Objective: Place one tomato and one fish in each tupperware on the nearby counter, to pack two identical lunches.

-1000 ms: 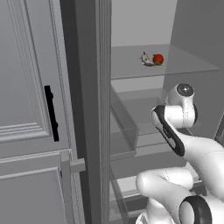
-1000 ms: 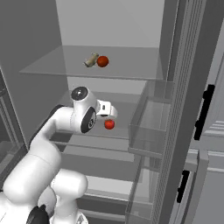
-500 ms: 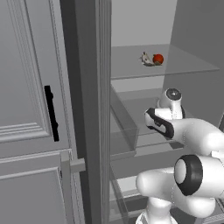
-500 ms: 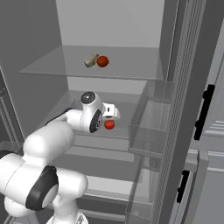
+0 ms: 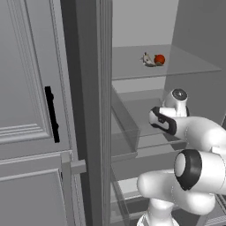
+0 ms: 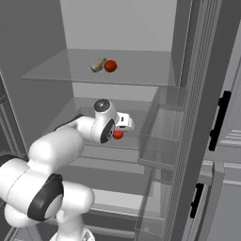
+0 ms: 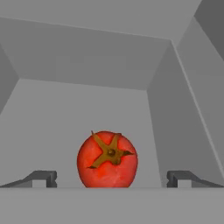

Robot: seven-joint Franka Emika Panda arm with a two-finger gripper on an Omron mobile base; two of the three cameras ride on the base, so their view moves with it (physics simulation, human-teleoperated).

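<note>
Hand view: tomato on grey fridge shelf.

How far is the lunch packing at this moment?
Nothing looks packed yet. The open gripper is lined up on a tomato on the middle fridge shelf, not gripping it. Another tomato and a fish wait on the upper shelf.

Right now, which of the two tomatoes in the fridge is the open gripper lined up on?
The tomato on the lower shelf, sitting beyond the open gripper's fingertips. The other tomato lies on the shelf above, beside a fish.
</note>
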